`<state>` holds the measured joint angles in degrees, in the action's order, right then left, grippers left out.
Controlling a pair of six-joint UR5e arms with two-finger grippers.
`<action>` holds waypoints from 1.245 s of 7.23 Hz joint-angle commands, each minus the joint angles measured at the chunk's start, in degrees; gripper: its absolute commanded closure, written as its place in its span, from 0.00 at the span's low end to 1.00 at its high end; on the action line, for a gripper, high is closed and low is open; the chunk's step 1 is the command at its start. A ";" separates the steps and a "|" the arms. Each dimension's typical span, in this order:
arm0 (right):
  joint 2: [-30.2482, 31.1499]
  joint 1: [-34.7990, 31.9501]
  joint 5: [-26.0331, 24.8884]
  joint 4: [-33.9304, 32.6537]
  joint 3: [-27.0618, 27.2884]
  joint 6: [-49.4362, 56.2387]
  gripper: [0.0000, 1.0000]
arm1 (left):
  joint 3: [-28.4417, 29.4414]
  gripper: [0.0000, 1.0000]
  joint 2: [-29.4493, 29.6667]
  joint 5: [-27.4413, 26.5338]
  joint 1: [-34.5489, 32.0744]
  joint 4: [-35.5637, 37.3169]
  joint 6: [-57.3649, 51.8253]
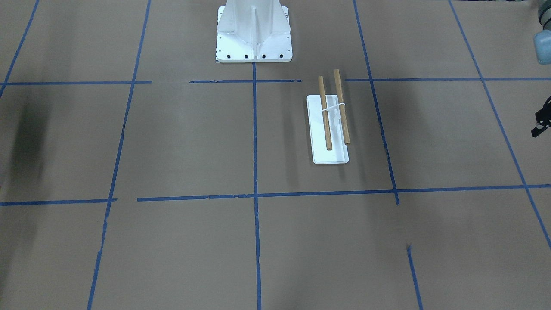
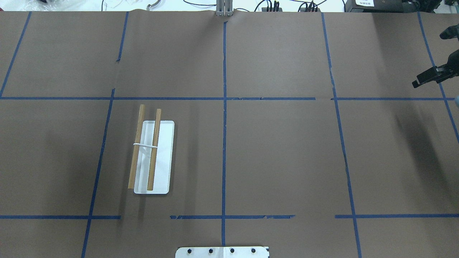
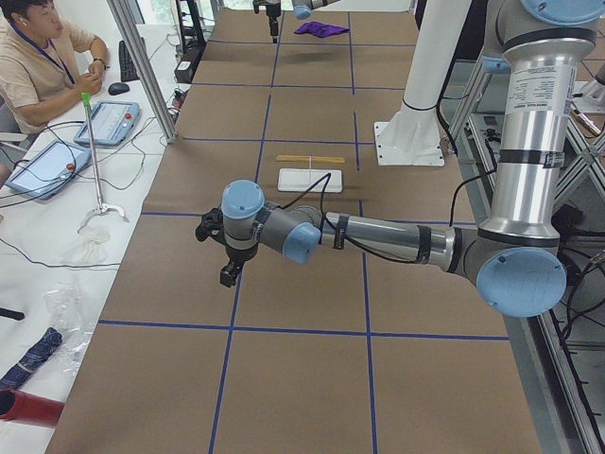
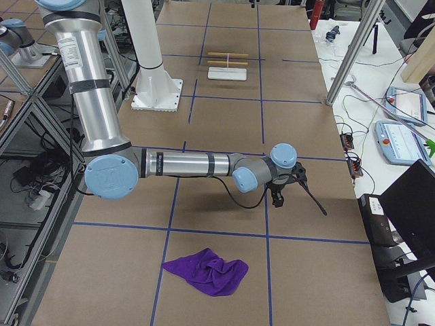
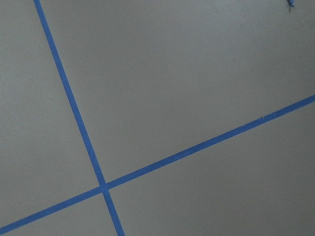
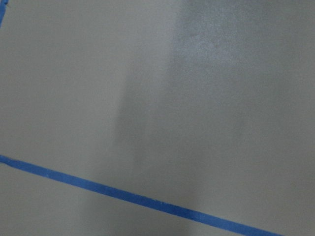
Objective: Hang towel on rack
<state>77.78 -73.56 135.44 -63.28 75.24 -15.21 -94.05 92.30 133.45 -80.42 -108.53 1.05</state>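
Observation:
The rack [image 2: 152, 154] is a white base with two wooden rods lying across it, on the robot's left half of the table; it also shows in the front-facing view [image 1: 329, 129]. The purple towel [image 4: 207, 272] lies crumpled on the table's far right end, outside the overhead view. My left gripper [image 3: 228, 275] hangs over the table's left end, far from the rack; only a black part of it shows in the front-facing view [image 1: 540, 125]. My right gripper [image 4: 277, 199] hovers over the table a little short of the towel. I cannot tell whether either is open or shut. Both wrist views show only paper and tape.
The robot's white pedestal [image 1: 254, 34] stands at the table's near edge. Blue tape lines grid the brown paper [image 2: 287, 161]. An operator [image 3: 38, 57] sits beside the table with tablets [image 3: 109, 118]. A metal post [image 3: 142, 66] rises at the table's edge.

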 commanded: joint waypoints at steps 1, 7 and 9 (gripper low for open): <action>0.00 0.00 0.00 0.00 0.08 0.00 0.00 | -0.60 0.00 0.07 0.41 0.00 0.33 0.09; 0.96 -2.55 0.26 -0.62 0.17 -1.22 0.00 | 0.98 0.00 0.86 0.50 0.00 -0.46 0.09; 2.97 -3.24 -0.44 -0.27 0.09 -2.02 0.00 | 0.97 0.00 0.86 0.59 0.09 -0.46 0.09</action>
<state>79.21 -76.21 135.44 -63.82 75.37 -16.80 -93.29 93.18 134.00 -80.36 -108.93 1.14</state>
